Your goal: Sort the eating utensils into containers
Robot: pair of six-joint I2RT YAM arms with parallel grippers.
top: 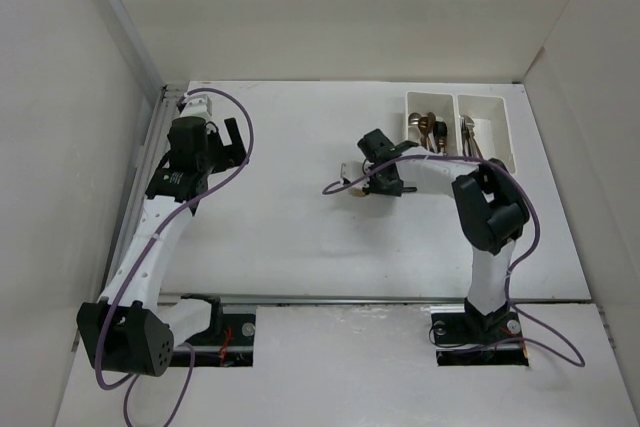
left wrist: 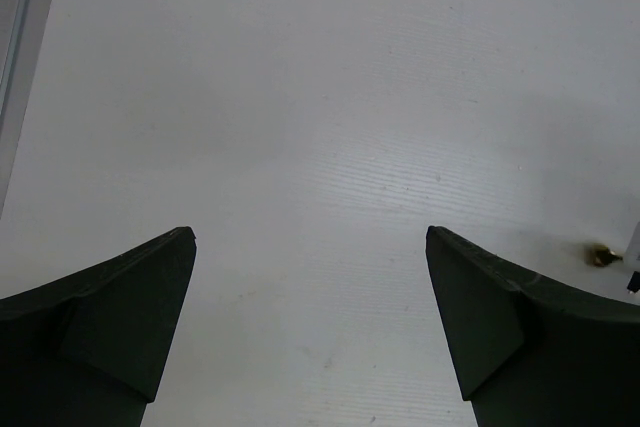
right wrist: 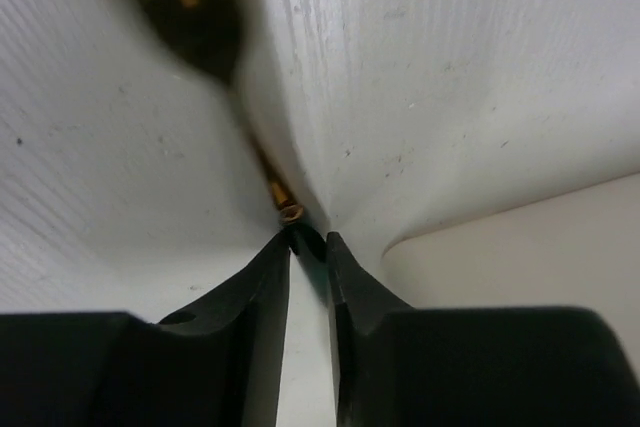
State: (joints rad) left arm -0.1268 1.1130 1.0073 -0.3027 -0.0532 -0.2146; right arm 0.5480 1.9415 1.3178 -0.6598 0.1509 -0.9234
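The right end effector point(right wrist: 310, 239) has its two black fingers point(right wrist: 250, 332) at a narrow slit, pinching a slim handle near its neck. The piece runs away from them through a short gold neck to a dark, rounded bowl, so it reads as a spoon point(right wrist: 281, 195), though blur at that far end leaves the type unsure. It is at about the middle of the counter point(top: 270, 237), close beside the containers point(top: 456, 119) at the far right corner.

A pinch this close to the neck gives a short lever. To do the step well, lift straight and slowly, and keep the wrist level so the bowl cannot swing or pivot in the grip. Carry it over the container whose contents match, then lower it in line with that container's long side. Release low, since polished metal slides and bounces on hard plastic.

The left end effector point(left wrist: 308, 234) hangs spread wide near the far left edge of the counter, holding nothing.

The fingers are matt black wedges. The counter is white, with a fine ridged grain and small specks. The containers are smooth white, rectangular and open-topped, joined along one wall. Metal utensils point(top: 432, 130) lie in both, with rounded bowls in the one nearer the counter's middle.
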